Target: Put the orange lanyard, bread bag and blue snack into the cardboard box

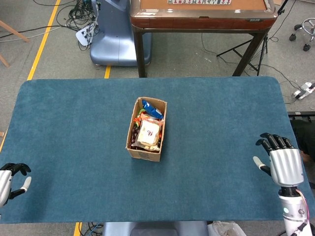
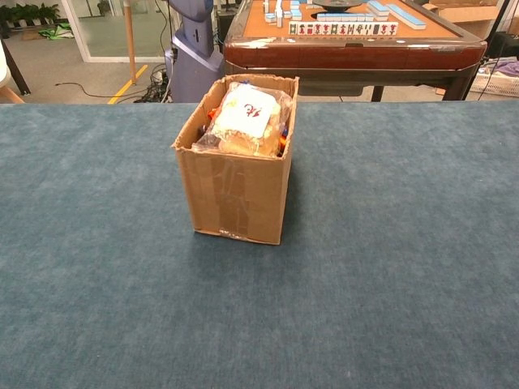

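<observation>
Cardboard box (image 1: 146, 150) (filled), well apart from right robot hand (image 1: 283, 164)

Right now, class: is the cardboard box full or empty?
Full. The cardboard box stands upright with the bread bag at its rim, the blue snack at the far end and orange lanyard beside them.

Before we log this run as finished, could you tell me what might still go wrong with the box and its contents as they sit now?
The bread bag sits heaped at the rim of the cardboard box, so a knock might tip it out. The orange lanyard and blue snack lie near the top too, and a loop could hang over the edge. Both hands, left hand and right hand, are open and apart from the box.
</observation>
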Action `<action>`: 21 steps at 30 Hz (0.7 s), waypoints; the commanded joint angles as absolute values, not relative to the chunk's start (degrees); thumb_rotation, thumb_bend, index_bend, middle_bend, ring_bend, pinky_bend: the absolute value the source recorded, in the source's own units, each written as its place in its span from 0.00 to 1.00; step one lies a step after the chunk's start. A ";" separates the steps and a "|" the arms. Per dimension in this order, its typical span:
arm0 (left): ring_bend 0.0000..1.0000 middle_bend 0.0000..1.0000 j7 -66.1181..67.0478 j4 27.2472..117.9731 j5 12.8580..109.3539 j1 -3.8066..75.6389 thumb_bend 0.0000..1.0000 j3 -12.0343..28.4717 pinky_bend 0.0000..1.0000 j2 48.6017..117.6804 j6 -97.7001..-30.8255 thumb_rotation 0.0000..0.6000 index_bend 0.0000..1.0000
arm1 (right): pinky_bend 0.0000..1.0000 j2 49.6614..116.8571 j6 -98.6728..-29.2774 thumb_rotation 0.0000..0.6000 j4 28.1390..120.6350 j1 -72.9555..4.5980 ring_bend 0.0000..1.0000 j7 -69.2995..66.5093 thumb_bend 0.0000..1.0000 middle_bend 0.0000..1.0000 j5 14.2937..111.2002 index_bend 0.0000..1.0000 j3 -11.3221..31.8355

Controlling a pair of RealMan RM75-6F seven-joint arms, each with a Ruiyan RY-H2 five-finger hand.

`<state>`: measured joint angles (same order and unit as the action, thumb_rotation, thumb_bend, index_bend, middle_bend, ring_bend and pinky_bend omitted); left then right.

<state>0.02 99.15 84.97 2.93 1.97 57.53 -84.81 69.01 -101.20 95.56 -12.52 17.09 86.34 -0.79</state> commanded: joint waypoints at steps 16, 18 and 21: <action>0.37 0.51 -0.62 98.47 84.38 3.61 0.35 1.74 0.60 58.10 -83.38 1.00 0.48 | 0.40 66.92 -95.45 1.00 93.13 -7.14 0.32 13.44 0.08 0.35 80.81 0.47 1.86; 0.37 0.51 -0.64 98.45 84.34 3.68 0.35 1.67 0.60 58.13 -83.19 1.00 0.48 | 0.40 66.52 -93.69 1.00 93.84 -7.37 0.32 14.18 0.08 0.35 80.03 0.47 1.95; 0.37 0.51 -0.60 98.34 84.17 3.68 0.35 1.63 0.60 58.13 -83.09 1.00 0.48 | 0.40 65.86 -91.33 1.00 94.69 -7.76 0.32 14.54 0.08 0.35 79.75 0.47 1.93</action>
